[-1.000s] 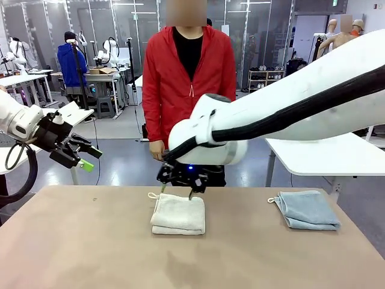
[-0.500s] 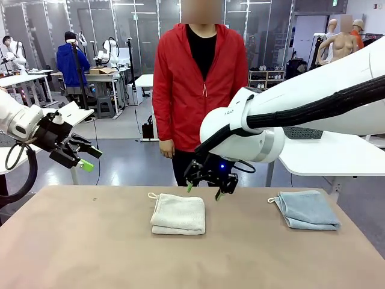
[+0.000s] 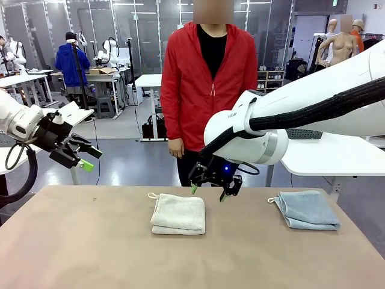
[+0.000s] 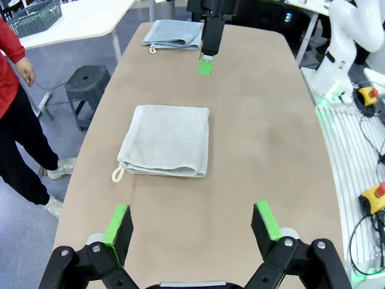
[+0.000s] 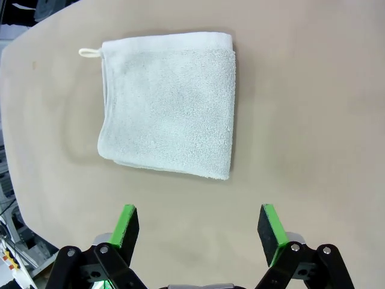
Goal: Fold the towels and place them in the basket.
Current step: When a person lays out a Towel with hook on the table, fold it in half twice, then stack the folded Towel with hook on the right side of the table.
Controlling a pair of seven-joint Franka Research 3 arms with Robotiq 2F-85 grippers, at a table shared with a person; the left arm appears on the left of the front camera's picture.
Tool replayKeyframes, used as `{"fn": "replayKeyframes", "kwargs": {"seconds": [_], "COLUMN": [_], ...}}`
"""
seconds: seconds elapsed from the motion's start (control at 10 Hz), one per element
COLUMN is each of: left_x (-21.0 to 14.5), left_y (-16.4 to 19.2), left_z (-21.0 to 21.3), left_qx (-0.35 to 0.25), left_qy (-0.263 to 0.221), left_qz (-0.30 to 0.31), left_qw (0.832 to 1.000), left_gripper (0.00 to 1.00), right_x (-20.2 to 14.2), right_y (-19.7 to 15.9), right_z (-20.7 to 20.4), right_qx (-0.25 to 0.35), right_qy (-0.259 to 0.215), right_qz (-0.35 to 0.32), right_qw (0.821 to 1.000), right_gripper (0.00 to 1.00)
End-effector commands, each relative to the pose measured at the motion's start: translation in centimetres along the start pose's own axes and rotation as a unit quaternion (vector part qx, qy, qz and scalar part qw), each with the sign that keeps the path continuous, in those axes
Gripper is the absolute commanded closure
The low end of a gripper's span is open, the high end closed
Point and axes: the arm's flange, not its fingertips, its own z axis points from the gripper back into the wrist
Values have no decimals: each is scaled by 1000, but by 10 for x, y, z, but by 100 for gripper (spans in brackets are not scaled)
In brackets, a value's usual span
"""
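A cream-white towel (image 3: pixel 178 214) lies folded near the table's middle, its small loop pointing to the far left. It also lies flat below both wrist cameras (image 4: pixel 165 139) (image 5: pixel 171 102). A pale blue-grey towel (image 3: pixel 307 209) lies folded at the right end of the table (image 4: pixel 174 34). My right gripper (image 3: pixel 208 192) hangs open well above the table, behind and to the right of the cream towel, holding nothing (image 5: pixel 200 226). My left gripper (image 3: pixel 91 158) is open and raised off the table's left end (image 4: pixel 192 229). The dark grey mesh basket (image 4: pixel 35 15) stands on a white side table.
A person in a red jacket (image 3: pixel 207 84) stands at the far edge, arms hanging, hand (image 3: pixel 175 147) at their side. The tan table (image 3: pixel 90 247) has bare room at the front and left. A grey stool (image 4: pixel 87 81) stands beside the table.
My right gripper has moved right from above the far edge of the cream towel, staying open. The person has stepped to the right. The left arm has not moved.
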Motion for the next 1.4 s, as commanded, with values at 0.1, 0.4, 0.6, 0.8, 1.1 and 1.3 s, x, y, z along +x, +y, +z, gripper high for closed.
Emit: {"fn": "replayKeyframes", "kwargs": {"seconds": [0.1, 0.4, 0.6, 0.8, 1.1, 1.3], "left_x": [1, 1, 1, 1, 1, 1], "left_y": [0, 0, 0, 0, 0, 0], "left_z": [1, 1, 1, 1, 1, 1], "left_qx": [0, 0, 0, 0, 0, 0], "left_qy": [0, 0, 0, 0, 0, 0], "left_qz": [0, 0, 0, 0, 0, 0], "left_qw": [1000, 1000, 1000, 1000, 1000, 1000], "left_gripper": [0, 0, 0, 0, 0, 0], "right_x": [-1, -1, -1, -1, 0, 10], "right_y": [2, 2, 2, 2, 1, -15], "right_z": [2, 2, 2, 2, 0, -25], "right_qx": [3, 3, 3, 3, 0, 24], "right_qy": [-1, -1, -1, -1, 0, 13], "right_qz": [-1, -1, -1, -1, 1, 10], "right_qw": [1000, 1000, 1000, 1000, 1000, 1000], "right_gripper": [0, 0, 0, 0, 0, 0]}}
